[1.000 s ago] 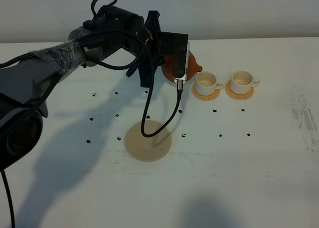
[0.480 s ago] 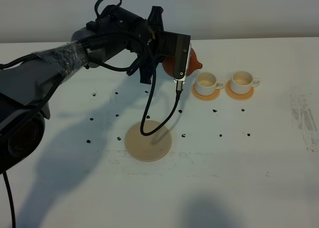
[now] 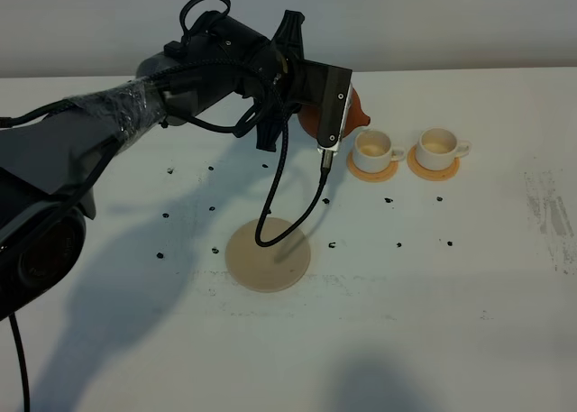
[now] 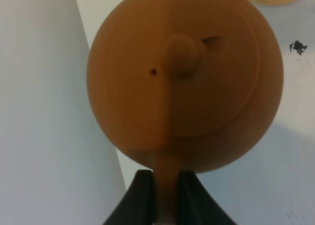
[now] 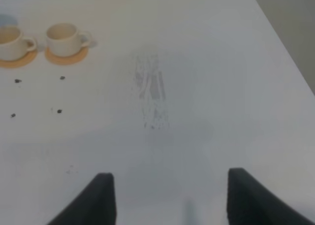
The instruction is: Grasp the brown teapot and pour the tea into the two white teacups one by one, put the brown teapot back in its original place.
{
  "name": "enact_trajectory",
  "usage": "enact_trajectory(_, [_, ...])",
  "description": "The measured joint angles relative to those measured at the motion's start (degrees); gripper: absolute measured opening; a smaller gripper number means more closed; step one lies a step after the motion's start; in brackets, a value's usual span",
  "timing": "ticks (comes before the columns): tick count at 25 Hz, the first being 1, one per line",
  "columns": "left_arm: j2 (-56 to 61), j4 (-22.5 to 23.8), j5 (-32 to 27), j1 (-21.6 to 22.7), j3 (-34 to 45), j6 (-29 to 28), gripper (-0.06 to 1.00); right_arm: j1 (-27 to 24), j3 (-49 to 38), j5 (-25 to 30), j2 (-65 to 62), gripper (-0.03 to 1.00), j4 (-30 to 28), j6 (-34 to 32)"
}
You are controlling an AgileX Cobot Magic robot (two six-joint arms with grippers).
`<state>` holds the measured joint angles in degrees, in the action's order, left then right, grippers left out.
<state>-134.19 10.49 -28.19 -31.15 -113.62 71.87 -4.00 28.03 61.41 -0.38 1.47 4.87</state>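
Note:
The brown teapot [image 3: 355, 111] hangs in the air, tilted, with its spout just above and left of the nearer of the two white teacups [image 3: 376, 147]. The second teacup [image 3: 439, 147] stands to its right. In the left wrist view my left gripper [image 4: 166, 198] is shut on the teapot's [image 4: 184, 82] handle, and the lid knob faces the camera. The original place, a round tan coaster [image 3: 268, 254], lies bare on the table in front. My right gripper [image 5: 172, 200] is open with nothing between its fingers, well away from both teacups [image 5: 66, 37].
Each cup sits on a small orange coaster [image 3: 433, 169]. The left arm [image 3: 135, 105] and its dangling black cable [image 3: 270, 205] stretch over the table's left half. Small black marks dot the white table [image 3: 451, 295]; a scuffed patch [image 5: 152, 92] lies on the right.
The left arm has carried the teapot slightly right and up, bringing its spout closer to the nearer cup. The cups and the tan coaster have not moved.

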Motion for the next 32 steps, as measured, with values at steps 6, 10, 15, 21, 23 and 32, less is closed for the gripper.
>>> enact_trajectory(6, [0.00,2.81,0.36,-0.76,0.00,0.00,0.09,0.00,0.00,0.00,0.00,0.52,0.00,0.00])
enact_trajectory(10, [0.00,4.29,0.51,-0.86,0.00,0.00,0.09,0.00,0.00,0.00,0.00,0.52,0.00,0.00])
enact_trajectory(15, [0.00,5.77,1.10,-0.99,0.00,0.00,0.09,0.00,0.00,0.00,0.00,0.52,0.00,0.00])
enact_trajectory(21, [0.00,7.31,1.40,-1.35,0.00,0.00,0.09,0.00,0.00,0.00,0.00,0.52,0.00,0.00])
enact_trajectory(23, [0.00,7.43,1.50,-1.43,0.00,0.00,0.09,0.00,0.00,0.00,0.00,0.52,0.00,0.00])
enact_trajectory(32, [0.00,8.80,1.67,-1.42,0.00,0.00,0.09,0.00,0.00,0.00,0.00,0.52,0.00,0.00])
